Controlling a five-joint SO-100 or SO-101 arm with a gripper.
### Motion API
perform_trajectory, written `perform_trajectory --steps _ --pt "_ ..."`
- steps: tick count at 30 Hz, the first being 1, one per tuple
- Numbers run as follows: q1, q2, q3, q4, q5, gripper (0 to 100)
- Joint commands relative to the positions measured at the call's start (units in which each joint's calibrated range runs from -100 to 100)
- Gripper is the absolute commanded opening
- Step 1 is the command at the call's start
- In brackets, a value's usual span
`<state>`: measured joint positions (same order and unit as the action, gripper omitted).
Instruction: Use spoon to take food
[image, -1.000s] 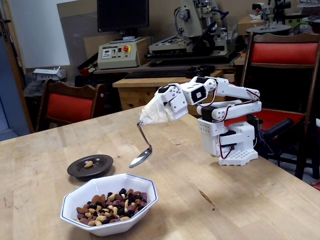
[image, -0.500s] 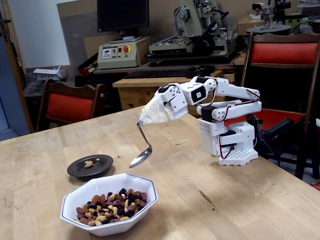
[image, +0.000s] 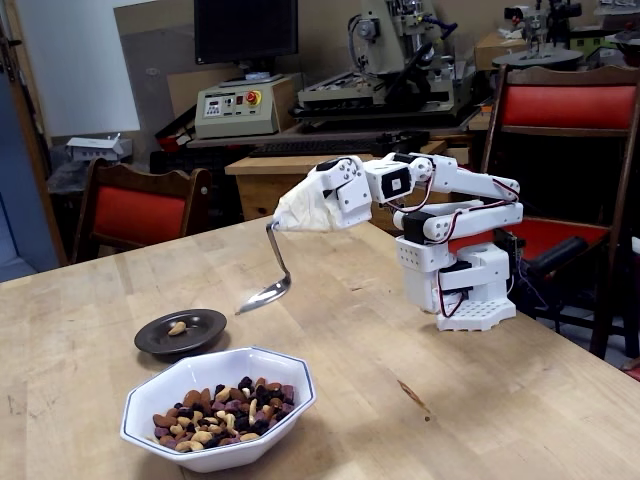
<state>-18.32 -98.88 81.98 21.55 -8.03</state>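
One spoon (image: 266, 291) is taped to the gripper (image: 300, 212), whose jaws the wrapping hides, so I cannot tell their state. It hangs empty above the table, right of the plate, probably because the food (image: 215, 409) in the bowl (image: 218, 403) near the table's (image: 480, 400) front edge is unscooped

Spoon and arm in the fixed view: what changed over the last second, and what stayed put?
The gripper rose and swung slightly left, lifting the spoon higher above the table; its bowl now hangs to the right of the dark plate and looks empty. Nothing was grabbed or released. The white bowl of food, the plate's single nut and the arm's base are unchanged.
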Motion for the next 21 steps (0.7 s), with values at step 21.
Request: perform_trajectory --steps 21 --pt "-0.4 6.0 4.7 -5.4 -0.1 4"
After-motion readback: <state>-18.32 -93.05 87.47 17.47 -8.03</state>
